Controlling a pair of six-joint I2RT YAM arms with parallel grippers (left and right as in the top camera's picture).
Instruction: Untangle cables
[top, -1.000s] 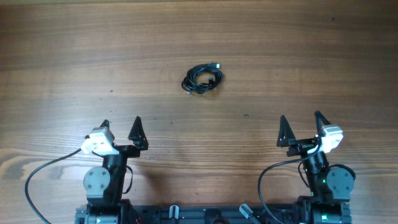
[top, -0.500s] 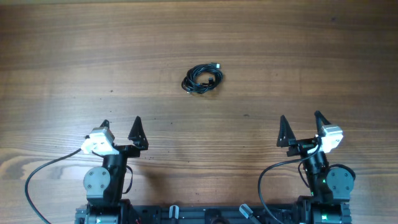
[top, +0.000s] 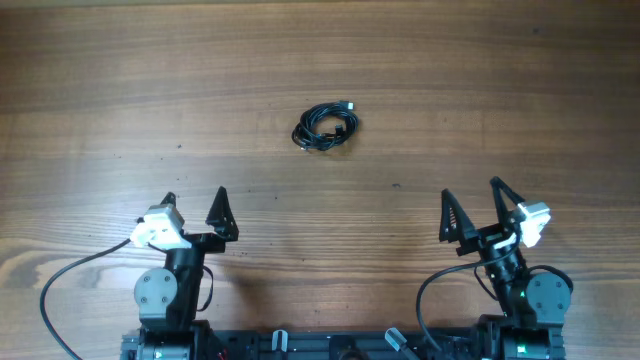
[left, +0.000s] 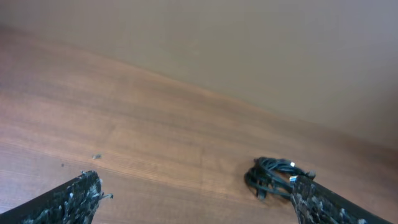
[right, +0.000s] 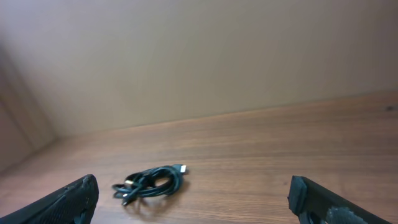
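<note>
Since the cables (top: 325, 128) lay in one coiled knot on the bench (top: 100, 80), well apart from both claws, no untangling was judged done; the left claw (top: 194, 195) and right claw (top: 470, 190) stood released, empty.

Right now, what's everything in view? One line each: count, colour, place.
cable bundle: 1, black, coiled tangle with a light plug end, lying on the table ahead of and between the two arms, touching neither
table: 1, brown wood grain, fills the overhead view
wall: 1, plain beige, behind the table's far edge in both wrist views
arm wiring: 2 black leads, one looping out beside each arm base at the near edge
left gripper: 1, black fingers, near left, open and empty
right gripper: 1, black fingers, near right, open and empty
</note>
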